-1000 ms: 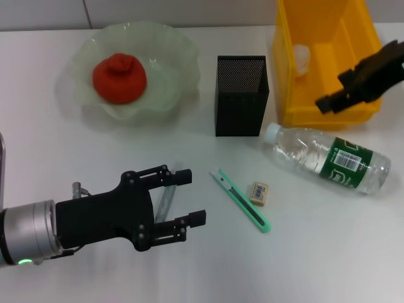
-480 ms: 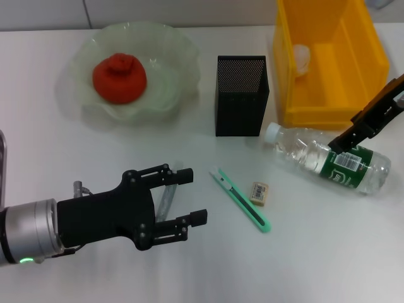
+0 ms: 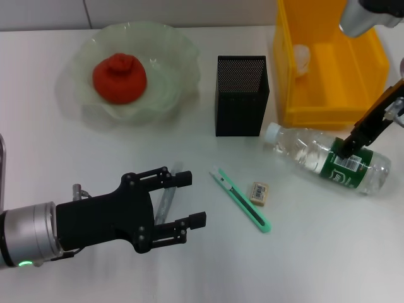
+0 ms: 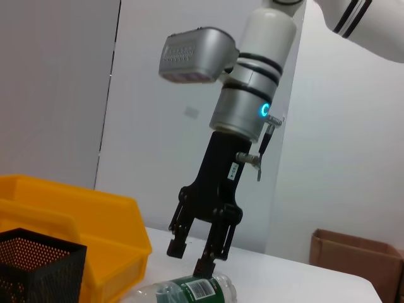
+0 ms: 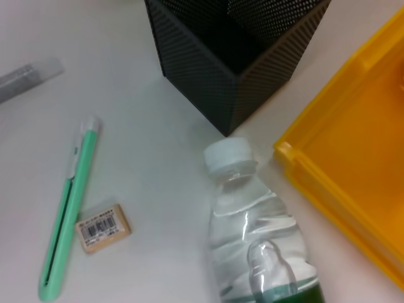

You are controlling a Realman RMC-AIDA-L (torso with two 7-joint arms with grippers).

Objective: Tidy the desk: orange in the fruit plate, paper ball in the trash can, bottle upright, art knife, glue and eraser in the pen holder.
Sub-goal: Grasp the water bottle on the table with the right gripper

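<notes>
The orange [image 3: 120,77] lies in the fruit plate [image 3: 170,50] at the back left. The paper ball [image 3: 302,58] lies in the yellow trash can [image 3: 328,95]. The bottle [image 3: 328,158] lies on its side in front of the can, cap toward the pen holder [image 3: 241,95]. My right gripper [image 3: 349,147] is open, its tips just above the green label; the left wrist view [image 4: 192,259] shows this too. My left gripper [image 3: 189,199] is open, with the glue [image 3: 167,196] lying on the table below its fingers. The art knife [image 3: 243,200] and eraser [image 3: 259,192] lie to its right.
The desk [image 3: 328,252] is bare white at the front right. The right wrist view shows the bottle [image 5: 259,233], pen holder [image 5: 233,50], knife [image 5: 69,208], eraser [image 5: 101,230] and glue [image 5: 28,76]. A cardboard box [image 4: 353,259] stands beyond the table.
My right gripper has come down from over the trash can's front wall to the bottle's label. My left gripper has hardly moved.
</notes>
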